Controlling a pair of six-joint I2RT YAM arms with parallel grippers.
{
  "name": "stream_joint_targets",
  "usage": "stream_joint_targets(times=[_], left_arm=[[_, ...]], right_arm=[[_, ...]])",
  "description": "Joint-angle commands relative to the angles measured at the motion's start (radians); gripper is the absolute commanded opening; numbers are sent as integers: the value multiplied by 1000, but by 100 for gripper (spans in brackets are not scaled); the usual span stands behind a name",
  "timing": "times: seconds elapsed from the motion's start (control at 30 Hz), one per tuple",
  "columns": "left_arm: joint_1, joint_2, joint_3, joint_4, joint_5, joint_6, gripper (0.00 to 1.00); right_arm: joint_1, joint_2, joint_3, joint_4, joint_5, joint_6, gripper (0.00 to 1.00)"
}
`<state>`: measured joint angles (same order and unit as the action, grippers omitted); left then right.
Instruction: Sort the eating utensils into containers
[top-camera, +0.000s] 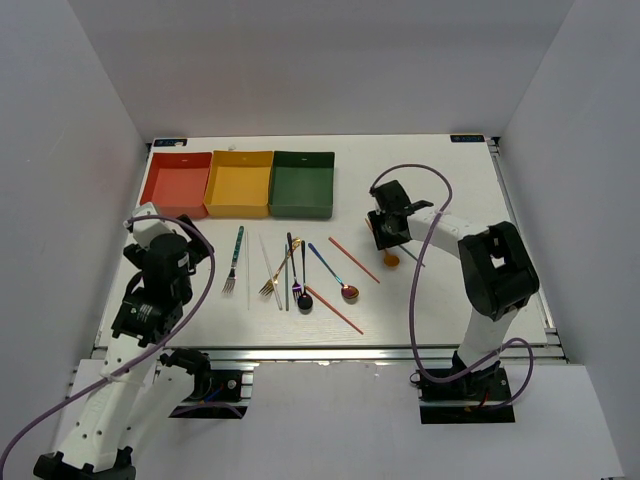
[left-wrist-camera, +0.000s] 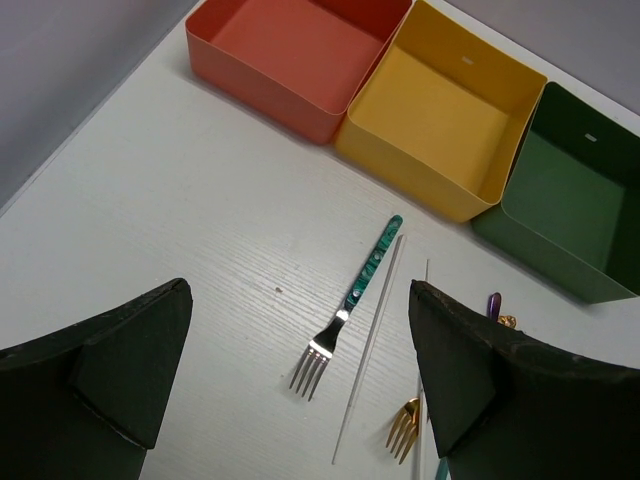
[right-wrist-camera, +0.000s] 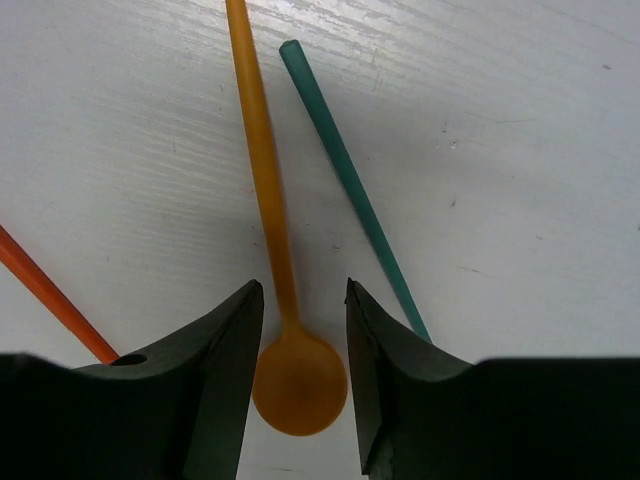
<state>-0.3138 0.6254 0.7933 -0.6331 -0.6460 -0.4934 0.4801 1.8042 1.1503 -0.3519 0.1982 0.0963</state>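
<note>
Three empty trays stand in a row at the back left: red-orange (top-camera: 176, 180), yellow (top-camera: 240, 183), dark green (top-camera: 302, 183). My right gripper (right-wrist-camera: 303, 285) is open, low over the table, with its jaws on either side of the neck of an orange spoon (right-wrist-camera: 300, 380). A teal chopstick (right-wrist-camera: 350, 180) lies just to the spoon's right. From above, the right gripper (top-camera: 388, 235) is right of the utensil pile. My left gripper (left-wrist-camera: 300, 290) is open and empty, raised above a teal-handled fork (left-wrist-camera: 350, 310). From above, the left gripper (top-camera: 172, 240) is left of that fork (top-camera: 234, 258).
Several utensils lie mid-table: a gold fork (top-camera: 278, 272), a black spoon (top-camera: 288, 270), a purple fork (top-camera: 298, 275), a blue-handled spoon (top-camera: 330, 272) and two red chopsticks (top-camera: 354, 259). A white chopstick (left-wrist-camera: 370, 340) lies beside the teal fork. The table's left edge is near my left arm.
</note>
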Motion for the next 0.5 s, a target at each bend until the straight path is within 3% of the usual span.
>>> stream_joint_targets(times=[0.0,0.2,0.3,0.33,0.43,0.47], left_arm=[[-4,3,-2,18,11,12,98],[-4,10,-2,19,14,12,98],[-5,11,-2,18,12,12,98],[-4,11,-2,18,12,12,98],[-4,10,-2,18,12,13,98],[-4,11,-2,18,12,13,98]], right_arm=[[2,27,32,31,-26,-23,44],[2,46,8,48,-68,-6,35],[0,40,-1,51,-72,9,24],[2,34,-3,51,-72,20,14],[2,0,-23,74,-108,29,0],[2,-8,-32,79,-121,36,0]])
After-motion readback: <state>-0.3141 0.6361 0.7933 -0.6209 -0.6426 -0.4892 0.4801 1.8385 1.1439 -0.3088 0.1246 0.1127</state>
